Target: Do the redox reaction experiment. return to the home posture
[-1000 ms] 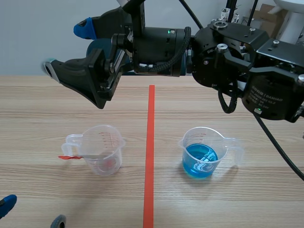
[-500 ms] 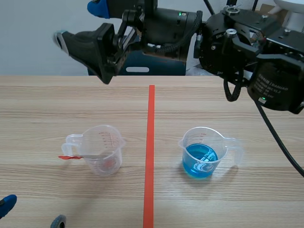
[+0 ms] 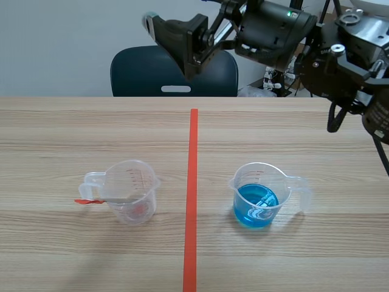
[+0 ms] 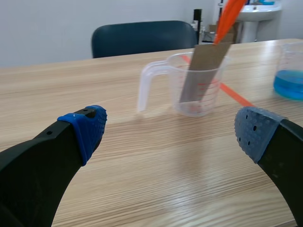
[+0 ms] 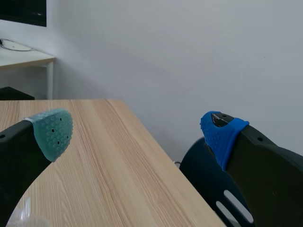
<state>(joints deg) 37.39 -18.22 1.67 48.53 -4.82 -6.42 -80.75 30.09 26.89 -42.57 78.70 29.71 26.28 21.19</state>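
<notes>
Black L gripper (image 4: 170, 130), R gripper (image 5: 136, 131) — wide open.

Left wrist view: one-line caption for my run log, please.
Open left gripper low over the table, facing a clear cup holding a grey strip, a cup of blue liquid farther off.

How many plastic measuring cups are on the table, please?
2. One measuring cup stands left of the tape line, a grey strip leaning in it; the other cup stands right of it, holding blue liquid. None seems hidden.

Black right arm (image 3: 316, 67), cables (image 3: 331, 118), silver screws (image 3: 338, 48), green light (image 3: 290, 13); blue-padded left end effector (image 4: 171, 128)
</notes>
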